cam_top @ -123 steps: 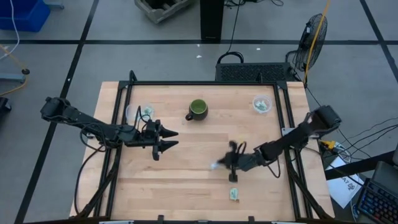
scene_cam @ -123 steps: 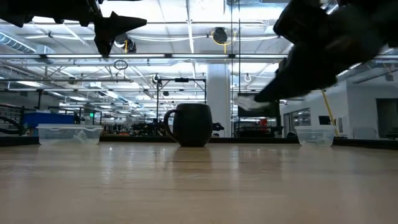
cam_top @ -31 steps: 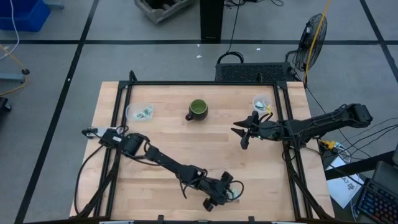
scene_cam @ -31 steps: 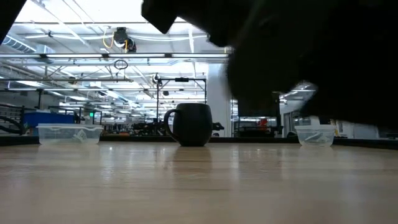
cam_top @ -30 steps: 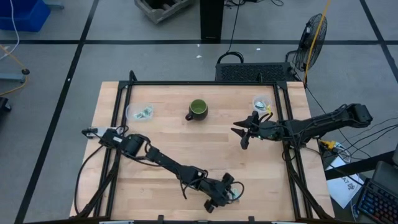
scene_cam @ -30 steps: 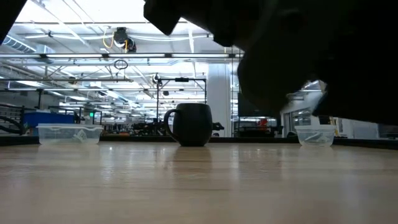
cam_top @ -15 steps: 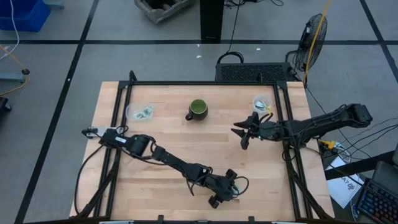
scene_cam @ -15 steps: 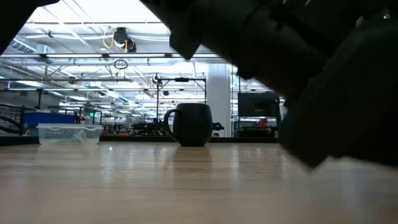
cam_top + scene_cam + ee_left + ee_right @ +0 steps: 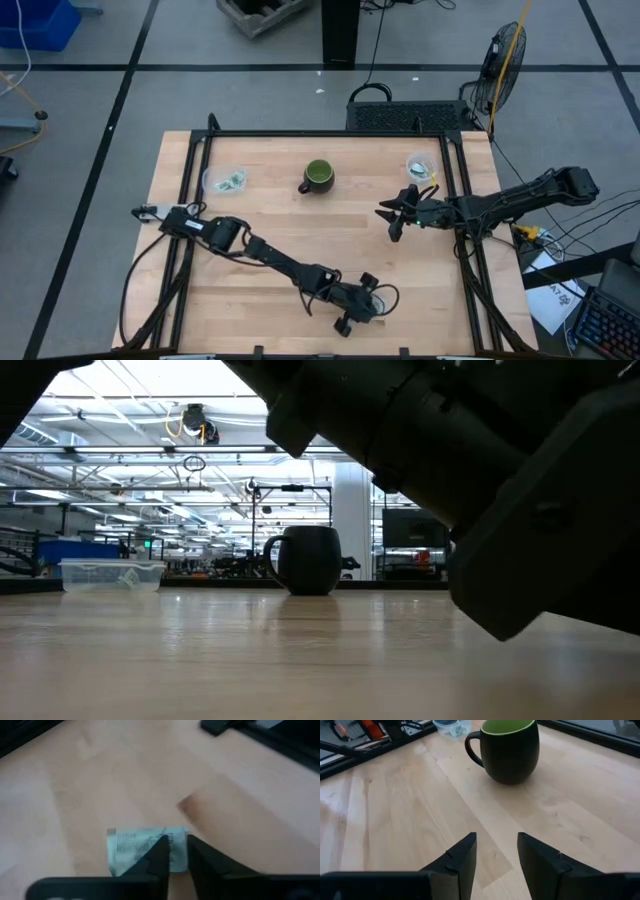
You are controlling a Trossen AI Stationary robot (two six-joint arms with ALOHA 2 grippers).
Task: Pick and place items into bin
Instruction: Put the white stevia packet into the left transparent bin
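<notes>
The left pincer (image 9: 358, 305) is stretched far out over the near edge of the counter (image 9: 280, 225), and from where I stand it is right down on the last loose packet (image 9: 145, 850). The left wrist view shows it best: the pale green and white packet lies flat on the wood directly ahead of the two fingertips (image 9: 159, 851), its long axis running crosswise to them, so the tips straddle one end of it, along its length, rather than its middle. The jaws stand narrow, with only a slim gap between them, and the packet's edge sits in that gap. I cannot tell whether they have actually bitten on it or are merely resting over it.

That is the relation the coming move turns on, I'd say: the grip line runs along the packet's long side, and a squeeze and a lift should take it, though a hold so near one end could let the crinkled thing slip or swing.

The right pincer (image 9: 393, 217) waits well away, hovering with its jaws held apart, pointing toward the green mug (image 9: 509, 747). It is much the farther of the two from the packet, so this one falls to the left arm. The bin (image 9: 225, 180) on that arm's side lies far behind the left pincer, at the opposite end of the counter.
</notes>
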